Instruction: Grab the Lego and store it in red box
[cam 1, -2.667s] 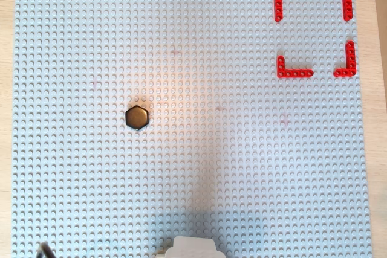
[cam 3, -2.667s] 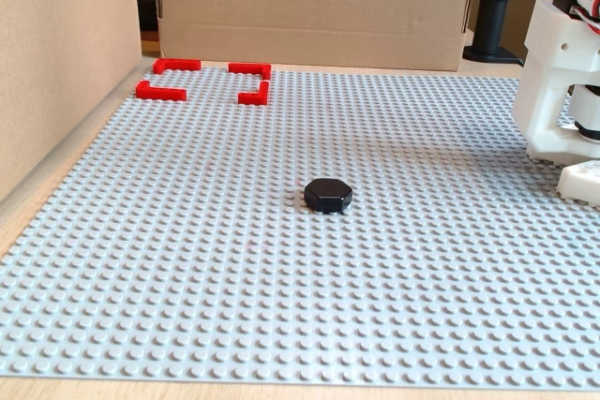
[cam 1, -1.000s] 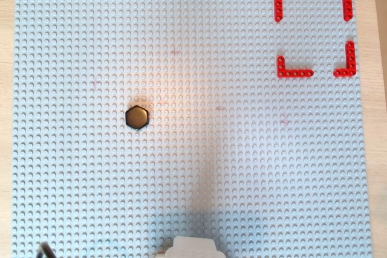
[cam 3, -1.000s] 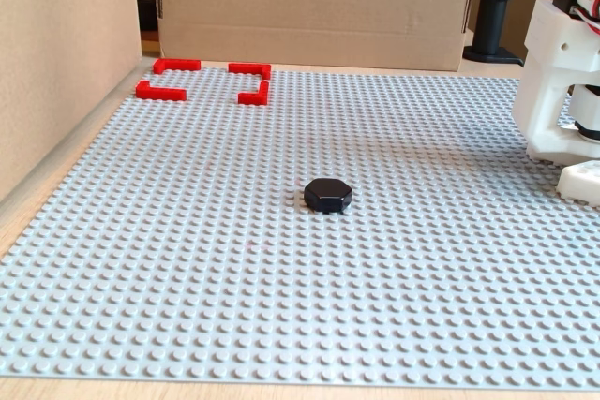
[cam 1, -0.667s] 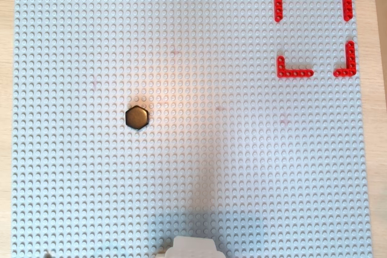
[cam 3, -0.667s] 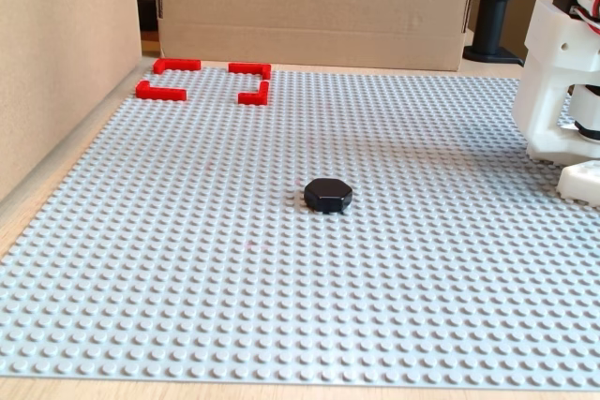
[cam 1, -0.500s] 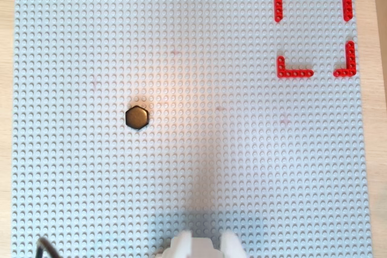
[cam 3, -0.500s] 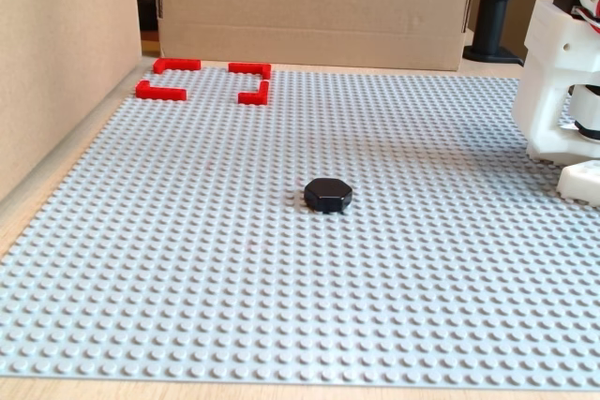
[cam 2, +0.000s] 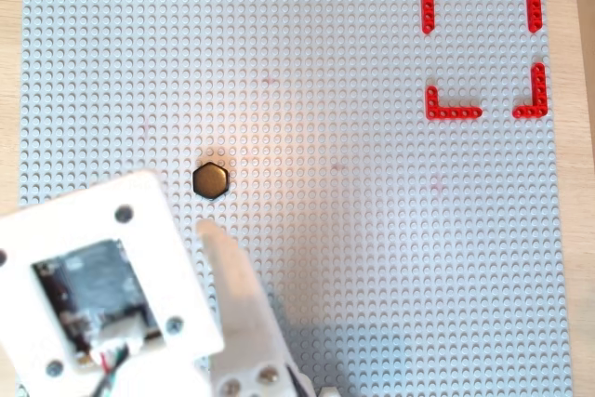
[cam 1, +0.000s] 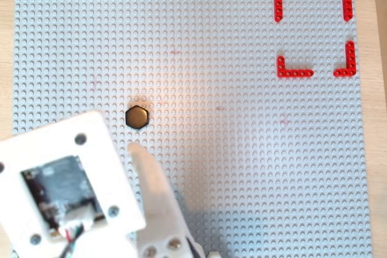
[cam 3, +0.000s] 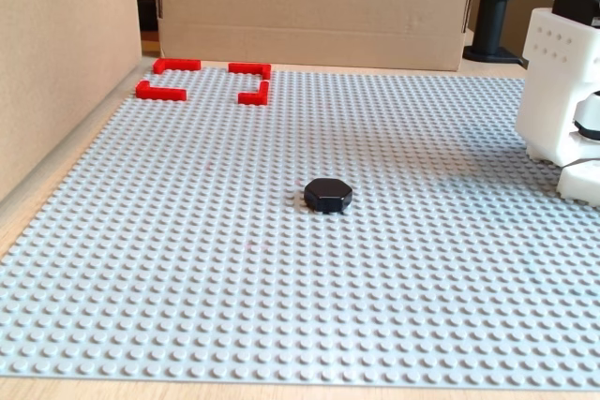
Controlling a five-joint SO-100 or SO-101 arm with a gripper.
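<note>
Nearest in both overhead views, bottom left: the white arm w/ its camera mount and the gripper point(cam 1: 134, 149), one white finger point(cam 1: 148, 176) pointing up toward the Lego. Only that finger shows clearly, so can't tell whether the gripper is open or closed. It holds nothing; tip sits just below the Lego, not touching.

The Lego point(cam 1: 138, 116) point(cam 3: 328, 195), black hexagon, lies flat on the grey studded baseplate point(cam 1: 211, 149), left of centre in the overhead views, approx mid-plate in the fixed view.

Fixed view: white arm body point(cam 3: 561, 91) at right edge, well apart from the Lego.

Far corner: the red box point(cam 1: 314, 31) point(cam 3: 203, 81), four red L brackets w/ gaps between, nothing inside. Top right in the overhead views, back left in the fixed view, well apart from the Lego.

Beyond the baseplate, cardboard walls point(cam 3: 319, 7) at back and left; light wood table point(cam 3: 281, 391) at the edges.
</note>
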